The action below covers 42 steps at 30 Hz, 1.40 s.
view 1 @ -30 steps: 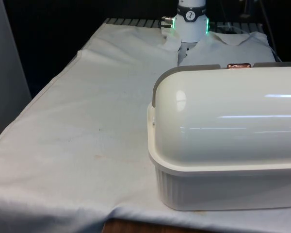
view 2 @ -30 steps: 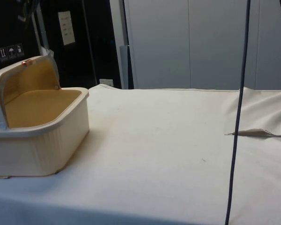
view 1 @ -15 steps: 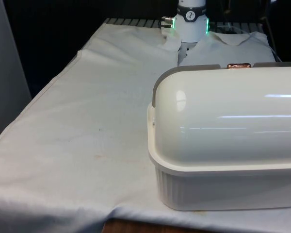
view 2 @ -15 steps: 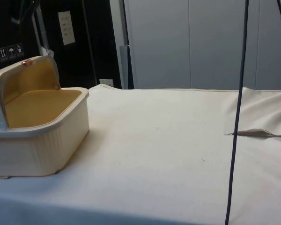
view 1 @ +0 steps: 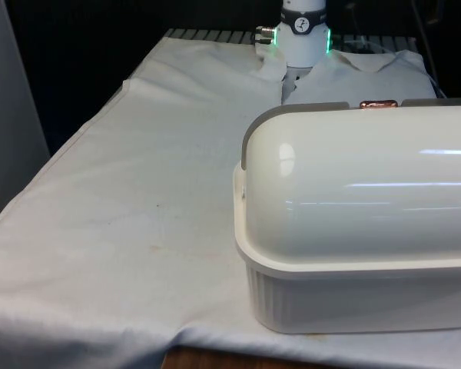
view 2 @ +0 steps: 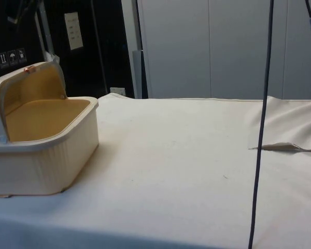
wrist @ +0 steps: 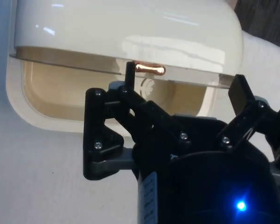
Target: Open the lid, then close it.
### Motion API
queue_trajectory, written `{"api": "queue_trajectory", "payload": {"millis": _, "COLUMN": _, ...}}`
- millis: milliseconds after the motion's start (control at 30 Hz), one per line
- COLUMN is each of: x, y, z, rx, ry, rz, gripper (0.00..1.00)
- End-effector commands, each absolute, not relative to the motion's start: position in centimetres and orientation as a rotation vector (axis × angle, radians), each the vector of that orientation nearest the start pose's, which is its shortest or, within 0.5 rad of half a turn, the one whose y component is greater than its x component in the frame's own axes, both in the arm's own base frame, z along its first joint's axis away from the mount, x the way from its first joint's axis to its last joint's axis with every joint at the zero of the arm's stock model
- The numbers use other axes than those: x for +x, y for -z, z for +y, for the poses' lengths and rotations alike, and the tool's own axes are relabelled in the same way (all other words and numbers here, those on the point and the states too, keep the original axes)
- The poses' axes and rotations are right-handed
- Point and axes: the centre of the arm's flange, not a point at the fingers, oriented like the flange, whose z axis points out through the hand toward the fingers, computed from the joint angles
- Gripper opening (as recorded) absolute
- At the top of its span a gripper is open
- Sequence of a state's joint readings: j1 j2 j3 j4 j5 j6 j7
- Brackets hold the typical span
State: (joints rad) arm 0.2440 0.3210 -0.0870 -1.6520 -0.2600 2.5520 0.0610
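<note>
White-clothed table (view 1: 123,192) bears a cream bread box (view 1: 353,300) at the front view's right, near edge. Its domed roll-top lid (view 1: 353,192) stands rolled back; side view shows the tan interior (view 2: 41,119) exposed. Copper handle (wrist: 150,69) sits on the lid's edge. Gripper (wrist: 182,86) hovers just before the handle, fingers spread wide, grasping nothing.
</note>
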Motion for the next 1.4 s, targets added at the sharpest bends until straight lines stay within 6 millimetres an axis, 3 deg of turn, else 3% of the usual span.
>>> {"api": "queue_trajectory", "payload": {"millis": 0, "x": 68.8, "y": -49.1, "z": 11.9, "rx": -3.127, "ry": 0.974, "rz": -0.443, "gripper": 1.0}}
{"api": "queue_trajectory", "payload": {"millis": 233, "x": 70.7, "y": -48.8, "z": 12.0, "rx": -3.134, "ry": 0.964, "rz": -0.43, "gripper": 1.0}}
{"api": "queue_trajectory", "payload": {"millis": 767, "x": 72.5, "y": -47.3, "z": 12.0, "rx": -3.099, "ry": 0.953, "rz": -0.309, "gripper": 1.0}}
{"api": "queue_trajectory", "payload": {"millis": 1367, "x": 72.6, "y": -46.9, "z": 12.5, "rx": -3.079, "ry": 0.941, "rz": -0.261, "gripper": 1.0}}
